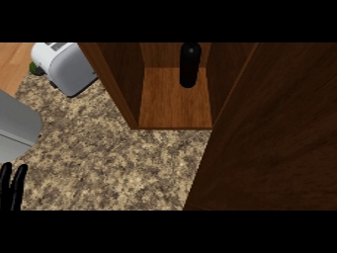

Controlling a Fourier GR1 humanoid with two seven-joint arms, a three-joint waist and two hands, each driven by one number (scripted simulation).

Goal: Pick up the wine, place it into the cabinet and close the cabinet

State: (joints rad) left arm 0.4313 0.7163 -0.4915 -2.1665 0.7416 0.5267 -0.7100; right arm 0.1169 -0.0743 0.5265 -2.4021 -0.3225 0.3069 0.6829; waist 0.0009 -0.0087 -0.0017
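Inside the cabinet (175, 106), toward the back of its wooden floor, we see the wine (190, 64) standing as a dark bottle, its top pointing up toward the view and its base deeper in the opening. It stands right of the middle of the compartment, nearer the cabinet's right wall than its left, and no hand touches it. The cabinet door (280, 133) stands open, swung out to the right of the opening, and its broad dark wooden face fills the right side of the view, reaching down over the counter (105, 148). The speckled stone counter spreads out to the left of the cabinet and in front of it. Left of the cabinet, near the counter's far edge, sits a white toaster (65, 66), just beside the cabinet's left wall. Well to the left of the cabinet, at the view's lower left corner, our left hand (3, 185) shows only as straight black fingers pointing up, open and holding nothing. Our right hand does not show anywhere.
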